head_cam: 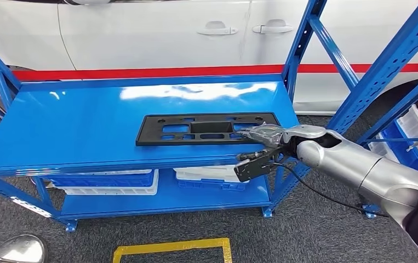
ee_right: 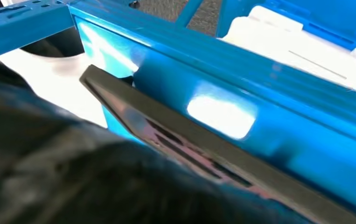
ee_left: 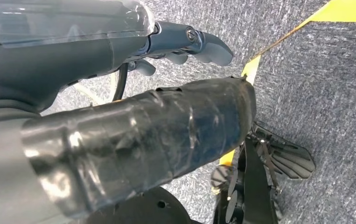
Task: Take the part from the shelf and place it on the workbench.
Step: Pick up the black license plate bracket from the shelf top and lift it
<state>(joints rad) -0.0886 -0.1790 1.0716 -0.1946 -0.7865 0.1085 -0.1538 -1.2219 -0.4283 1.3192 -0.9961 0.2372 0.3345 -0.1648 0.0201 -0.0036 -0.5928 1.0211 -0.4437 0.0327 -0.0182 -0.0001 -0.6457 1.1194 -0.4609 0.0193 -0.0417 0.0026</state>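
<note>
Left robot hand [ee_left: 185,44] hangs over the carpet, fingers curled in with nothing in them; I judge it idle because the part sits within the right arm's reach. Black part [head_cam: 206,127] lies flat on the top board of the blue shelf [head_cam: 75,131], near the front edge. Right robot hand [head_cam: 267,137] rests on its right end; I cannot tell if it grips yet

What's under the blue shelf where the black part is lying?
Under the blue shelf holding the black part is a lower shelf with blue and white bins and more bins. The top shelf hides their insides.
</note>
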